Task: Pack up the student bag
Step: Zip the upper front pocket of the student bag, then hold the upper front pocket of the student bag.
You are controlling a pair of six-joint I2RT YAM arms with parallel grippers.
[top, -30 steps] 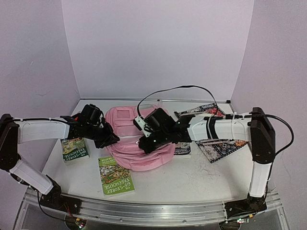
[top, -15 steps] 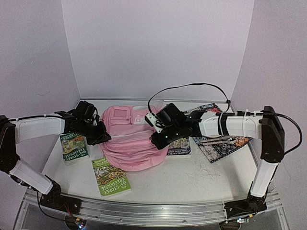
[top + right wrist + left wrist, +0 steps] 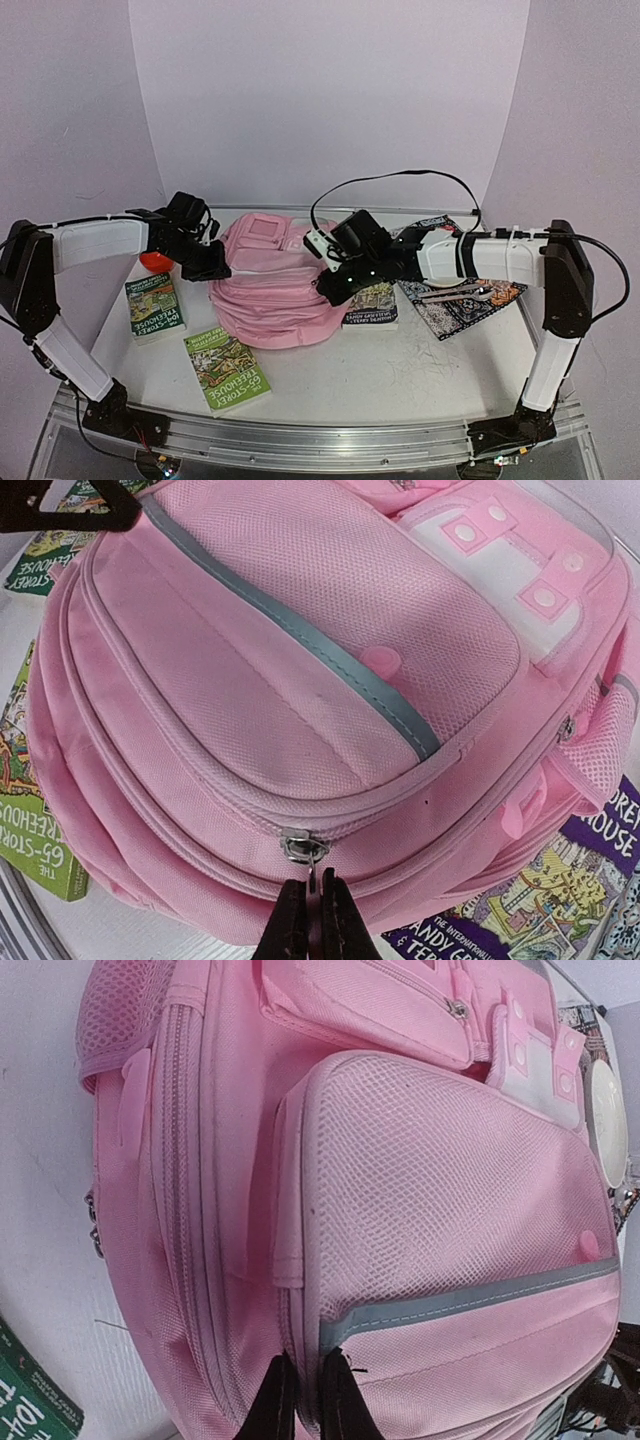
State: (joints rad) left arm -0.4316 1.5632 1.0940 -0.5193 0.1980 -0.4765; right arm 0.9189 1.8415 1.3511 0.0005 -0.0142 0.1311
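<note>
One student bag (image 3: 270, 300) lies flat in the middle of the white desk (image 3: 400, 380), front face up, between the two arms. It is soft pink woven fabric with rounded corners, and it is easily the biggest thing here.

I count three paperbacks. Two are green: one (image 3: 155, 305) off the bag's left side and one (image 3: 226, 368) nearer the front edge. The third is purple (image 3: 371, 306) and sits at the bag's right side, partly covered by the right arm. A fourth flat thing, a black-and-white patterned cover (image 3: 465, 300), lies further right. Something slim and silvery rests on it that I cannot make out. A bit of orange (image 3: 152, 261) peeks out behind the left arm, most of it hidden.

Up close, the bag's front pocket is a fine mesh panel (image 3: 440, 1190) crossed by one grey strip (image 3: 460, 1305). Above it is a white patch (image 3: 535, 1055) set with four round pink studs. Both wrist views cut the bag off at the edges, so its straps are not clear to me.

The left pincer (image 3: 306, 1360) is clenched on a thin fold of the bag's fabric just below the mesh pocket, its two black tips almost meeting. The right pincer (image 3: 313, 885) is clamped on the tab of a small metal zip pull (image 3: 300, 848) on the long zip that curves around the bag. The tab disappears between the tips.
</note>
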